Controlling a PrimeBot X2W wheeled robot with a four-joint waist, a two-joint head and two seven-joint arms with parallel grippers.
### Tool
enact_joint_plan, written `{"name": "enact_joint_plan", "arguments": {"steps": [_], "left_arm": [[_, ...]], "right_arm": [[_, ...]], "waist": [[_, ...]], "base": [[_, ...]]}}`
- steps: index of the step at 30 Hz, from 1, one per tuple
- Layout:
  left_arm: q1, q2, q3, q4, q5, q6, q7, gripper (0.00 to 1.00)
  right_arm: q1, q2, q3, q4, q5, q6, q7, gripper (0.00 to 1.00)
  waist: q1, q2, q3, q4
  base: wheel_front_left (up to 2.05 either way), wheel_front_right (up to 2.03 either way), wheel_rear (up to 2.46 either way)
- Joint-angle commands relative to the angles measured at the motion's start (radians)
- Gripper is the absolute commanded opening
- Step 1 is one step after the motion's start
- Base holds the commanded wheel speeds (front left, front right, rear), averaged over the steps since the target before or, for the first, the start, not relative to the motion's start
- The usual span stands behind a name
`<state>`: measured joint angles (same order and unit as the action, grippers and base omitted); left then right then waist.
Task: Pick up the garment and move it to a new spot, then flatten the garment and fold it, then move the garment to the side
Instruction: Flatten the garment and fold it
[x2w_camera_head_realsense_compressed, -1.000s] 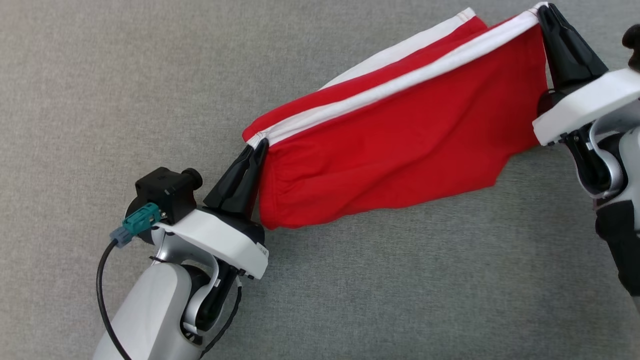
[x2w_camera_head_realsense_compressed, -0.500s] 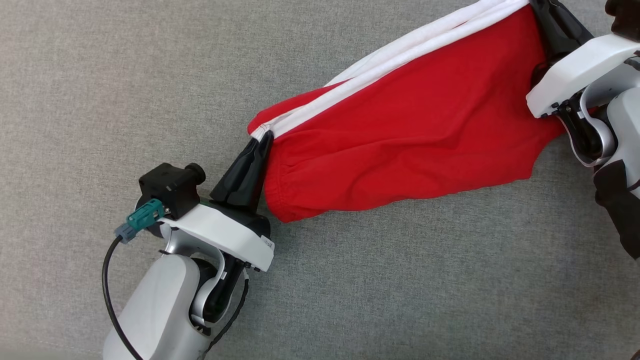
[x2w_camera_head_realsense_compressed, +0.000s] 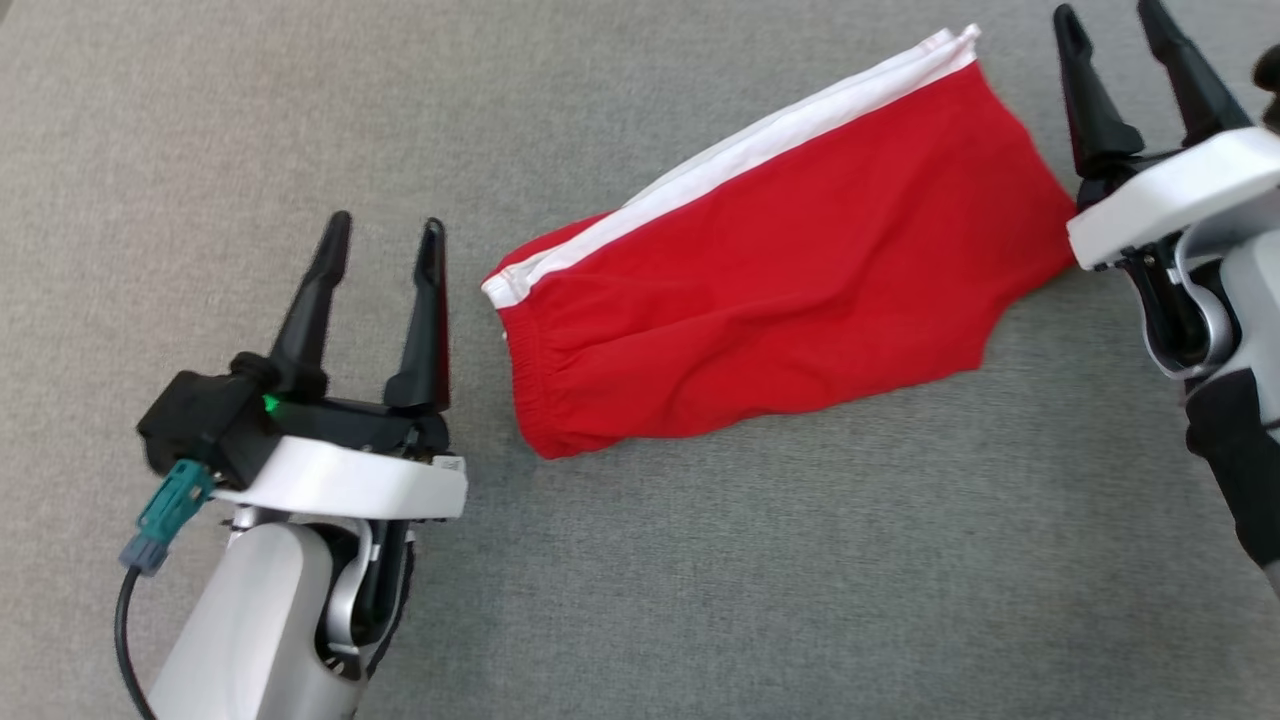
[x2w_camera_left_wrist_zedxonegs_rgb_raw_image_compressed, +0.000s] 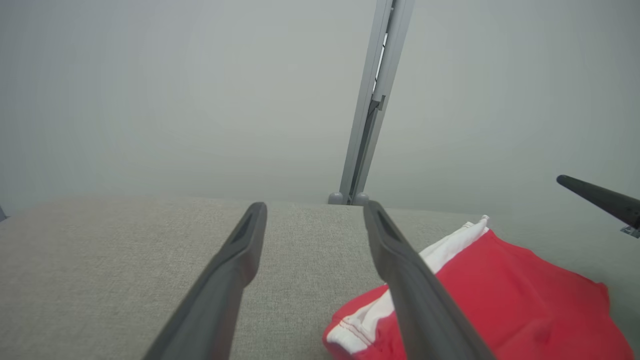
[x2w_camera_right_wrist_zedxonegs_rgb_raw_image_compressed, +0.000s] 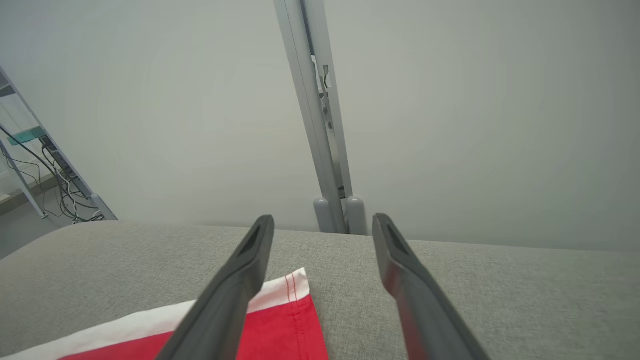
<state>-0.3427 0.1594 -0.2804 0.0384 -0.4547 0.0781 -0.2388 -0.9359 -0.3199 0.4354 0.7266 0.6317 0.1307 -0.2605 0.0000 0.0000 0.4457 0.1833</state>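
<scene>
Red shorts (x2w_camera_head_realsense_compressed: 780, 300) lie on the grey worktop (x2w_camera_head_realsense_compressed: 700, 580). The left gripper (x2w_camera_head_realsense_compressed: 386, 220) and right gripper (x2w_camera_head_realsense_compressed: 1107, 10) flank them, each with 2 fingers apart, empty.

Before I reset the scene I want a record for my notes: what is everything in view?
table surface: one, grey fabric, across the whole head view
shorts: one, red with a white side stripe, lying on it, centre-right in the head view
metal post: one, grey, upright behind the table's far edge
rack with cables: one, grey frame, dark cables, far left of the right wrist view
left gripper: one, dark fingers, open, left of the shorts
right gripper: one, dark fingers, open, at the shorts' right end
</scene>
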Motion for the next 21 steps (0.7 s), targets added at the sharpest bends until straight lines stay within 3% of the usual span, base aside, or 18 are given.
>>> {"name": "enact_joint_plan", "arguments": {"steps": [1, 7, 13, 21], "left_arm": [[0.018, 0.011, 0.012, -0.015, 0.019, 0.014, -0.009, 1.0], [0.05, 0.041, 0.037, -0.047, 0.082, 0.045, -0.02, 1.0], [0.082, 0.075, 0.054, -0.012, 0.104, 0.024, -0.024, 1.0], [0.131, 0.102, 0.09, 0.032, 0.117, -0.004, -0.024, 1.0]], "right_arm": [[0.054, -0.002, -0.033, -0.037, -0.041, 0.0, -0.007, 1.0], [0.245, 0.053, -0.177, -0.205, -0.204, 0.0, -0.005, 1.0], [0.396, 0.11, -0.244, -0.304, -0.307, 0.0, -0.005, 1.0], [0.495, 0.146, -0.27, -0.341, -0.344, 0.0, -0.005, 1.0]], "waist": [[0.0, 0.0, -0.036, -0.031], [0.0, 0.0, -0.095, -0.091], [0.0, 0.0, -0.146, -0.14], [0.0, 0.0, -0.19, -0.169]], "base": [[0.0, 0.0, 0.0], [0.0, 0.0, 0.0], [0.0, 0.0, 0.0], [0.0, 0.0, 0.0]]}}
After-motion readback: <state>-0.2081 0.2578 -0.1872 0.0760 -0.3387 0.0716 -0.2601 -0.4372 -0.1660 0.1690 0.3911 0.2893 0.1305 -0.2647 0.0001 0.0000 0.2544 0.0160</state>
